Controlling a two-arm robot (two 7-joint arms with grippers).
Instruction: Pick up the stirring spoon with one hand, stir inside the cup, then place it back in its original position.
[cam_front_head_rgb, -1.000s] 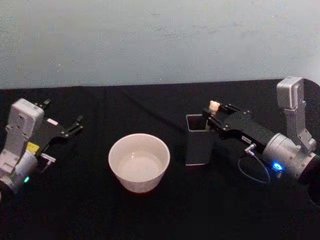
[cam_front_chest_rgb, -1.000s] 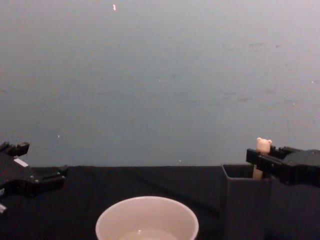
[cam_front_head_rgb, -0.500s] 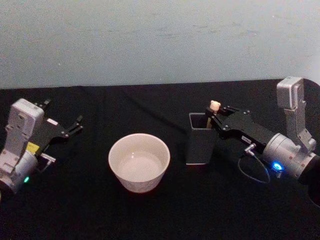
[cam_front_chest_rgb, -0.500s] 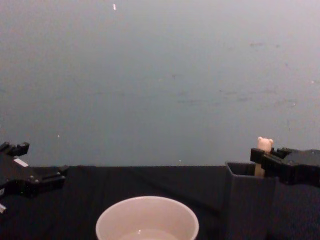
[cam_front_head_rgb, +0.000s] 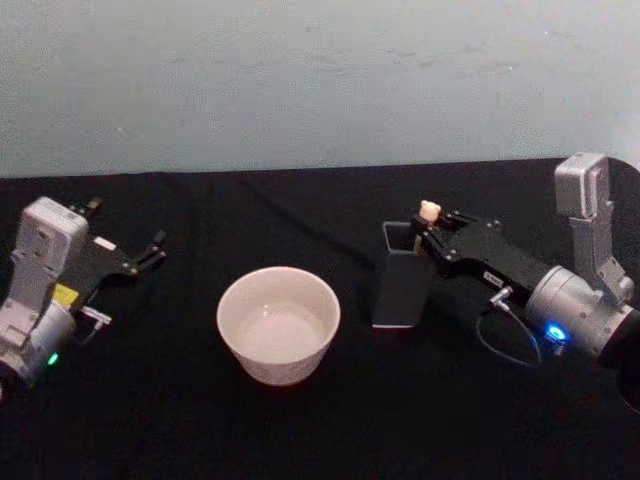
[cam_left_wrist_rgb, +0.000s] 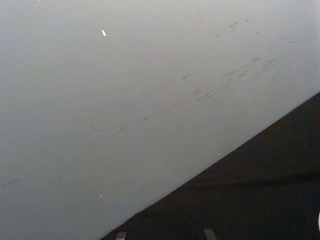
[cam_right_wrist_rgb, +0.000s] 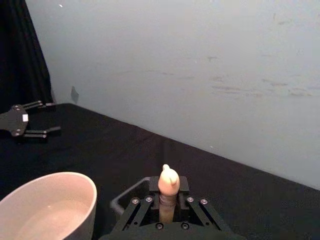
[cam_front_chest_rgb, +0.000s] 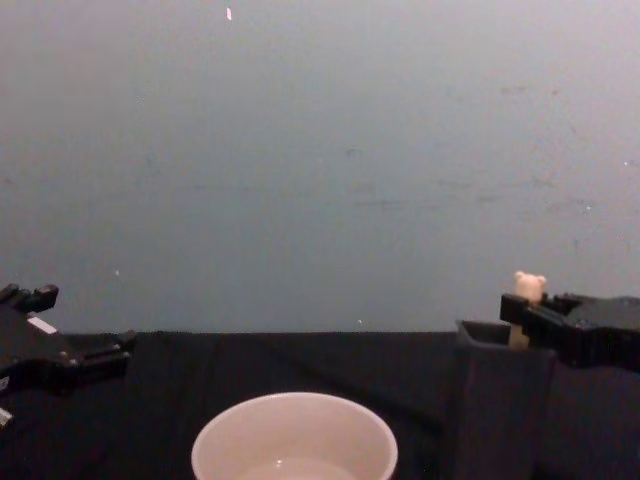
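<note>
Holder pulled toward the right arm, spoon up a touch.
Over the last second the right gripper, clamped on the stirring spoon, has backed off slightly to the robot's right. The dark holder went with it. Its top rim shifted further than its base, so it now leans that way. In the chest view the bear head sits marginally higher.

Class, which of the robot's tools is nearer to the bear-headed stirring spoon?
Right. The right tool grips the stirring spoon at the grey holder; the left tool sits far off, beyond the cup.
</note>
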